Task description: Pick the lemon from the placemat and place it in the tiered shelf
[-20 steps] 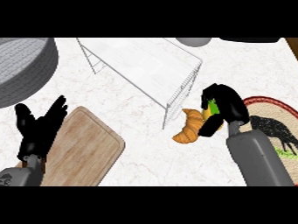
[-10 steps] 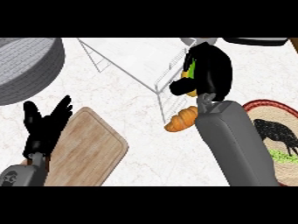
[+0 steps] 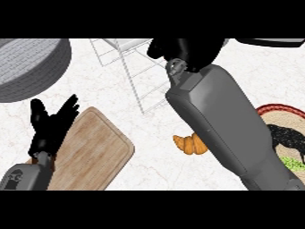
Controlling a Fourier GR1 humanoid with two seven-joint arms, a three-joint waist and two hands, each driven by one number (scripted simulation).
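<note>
My right hand is at the top of the head view, above the white wire tiered shelf. Its fingers are curled downward. The lemon it carried a moment ago is hidden inside them. The grey right forearm runs diagonally from the lower right and covers part of the shelf. The round woven placemat, with a black animal figure on it, lies at the right edge, and no lemon shows on it. My left hand rests open with fingers up at the lower left, over the end of a wooden board.
A wooden cutting board lies at the lower left. A croissant sits on the counter beside my right forearm. A large grey round basket fills the upper left. A dark object shows at the top right.
My right arm has swung up and left from the placemat, past the croissant, to above the wire shelf. The lemon, seen in the hand earlier, is now hidden. The left hand has stayed put.
</note>
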